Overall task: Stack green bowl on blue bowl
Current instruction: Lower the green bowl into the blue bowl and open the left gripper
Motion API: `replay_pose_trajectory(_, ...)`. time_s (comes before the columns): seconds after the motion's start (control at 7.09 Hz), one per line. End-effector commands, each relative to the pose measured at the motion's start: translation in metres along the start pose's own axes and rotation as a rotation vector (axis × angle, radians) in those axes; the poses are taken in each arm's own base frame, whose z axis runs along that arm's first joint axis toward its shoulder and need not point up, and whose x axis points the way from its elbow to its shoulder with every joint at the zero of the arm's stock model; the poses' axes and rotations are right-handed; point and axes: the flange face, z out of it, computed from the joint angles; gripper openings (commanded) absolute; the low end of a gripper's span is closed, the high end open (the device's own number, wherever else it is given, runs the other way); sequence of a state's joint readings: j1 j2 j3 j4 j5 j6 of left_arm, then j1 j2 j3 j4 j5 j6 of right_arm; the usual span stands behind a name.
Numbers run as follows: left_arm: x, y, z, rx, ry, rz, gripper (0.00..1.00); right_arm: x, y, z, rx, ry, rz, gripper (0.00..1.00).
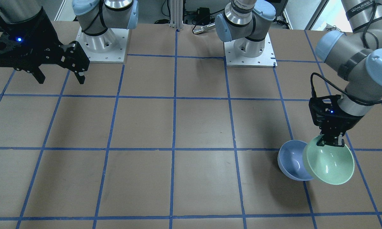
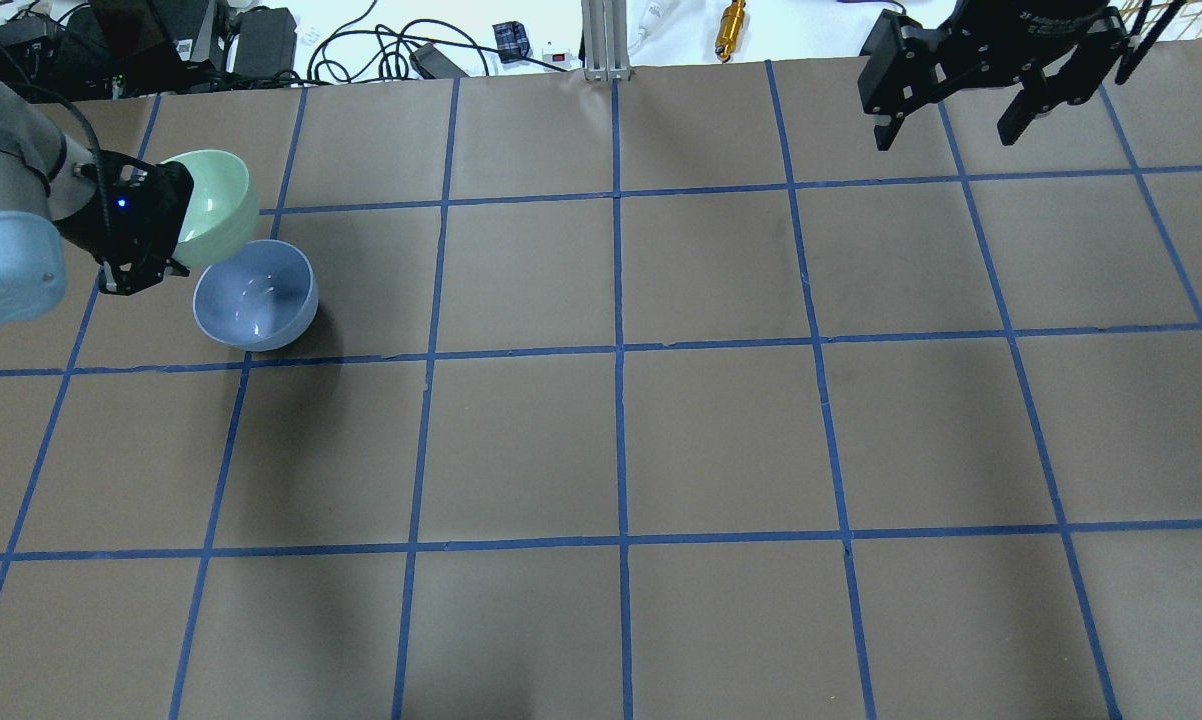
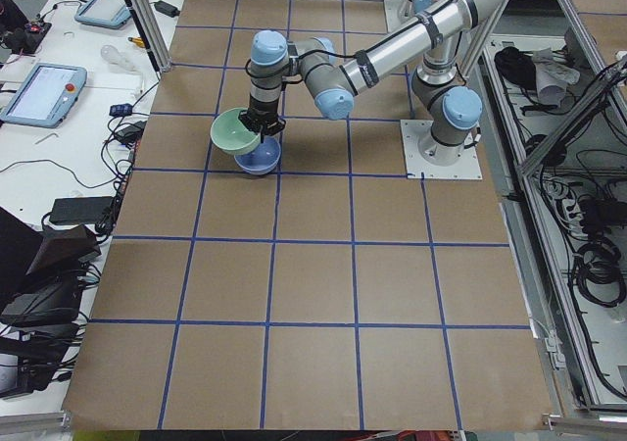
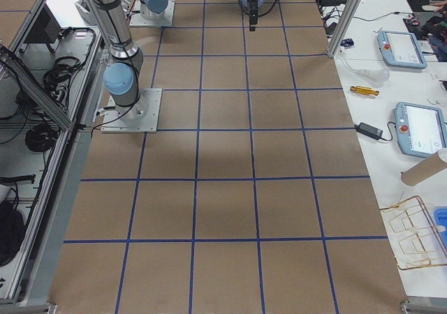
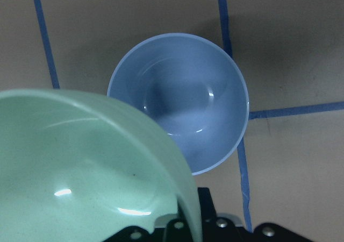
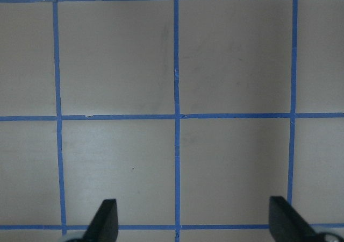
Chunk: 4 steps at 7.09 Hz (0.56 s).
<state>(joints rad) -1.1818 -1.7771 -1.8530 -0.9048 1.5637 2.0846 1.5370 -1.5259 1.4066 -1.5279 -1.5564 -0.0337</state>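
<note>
On the left arm's upper link, white lettering on a black band [image 1: 359,10] is seen in the front-facing view, but only "WANJEED" can be made out, and not with certainty. Near the table's [image 2: 621,440] left edge, toward its far left corner, the left gripper [image 1: 331,142] is clamped on the robot-side rim of the green bowl [image 1: 329,160]. The bowl hangs below the fingers, tilted steeply, with its mouth turned away from the robot. Just beside it, toward the table's middle, the blue bowl [image 1: 291,160] is stood upright on the brown paper, beside a crossing of the blue tape lines [image 2: 616,350]. The green bowl's lower edge is seen overlapping the blue bowl's rim in the wrist and front-facing views; whether the two touch cannot be told. Over the far right corner, well apart from both bowls, the right gripper [image 2: 944,135] is held above the surface with its fingers spread wide and nothing between them. White print on its body [image 2: 1046,22] is too small to be read.
</note>
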Motion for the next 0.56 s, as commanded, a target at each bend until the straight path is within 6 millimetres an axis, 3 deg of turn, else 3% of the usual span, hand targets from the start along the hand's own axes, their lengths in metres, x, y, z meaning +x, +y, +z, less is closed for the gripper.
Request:
replay_pose_trajectory(0.0,0.027,-0.019,0.036,0.005,0.016,-0.015,0.00,0.000,0.000,0.000,0.000,-0.001,0.000,1.00)
replay_pose_trajectory(0.42,0.037,-0.023,0.051,0.012,0.031,-0.027,0.00,0.000,0.000,0.001,-0.001,-0.001,0.000,1.00)
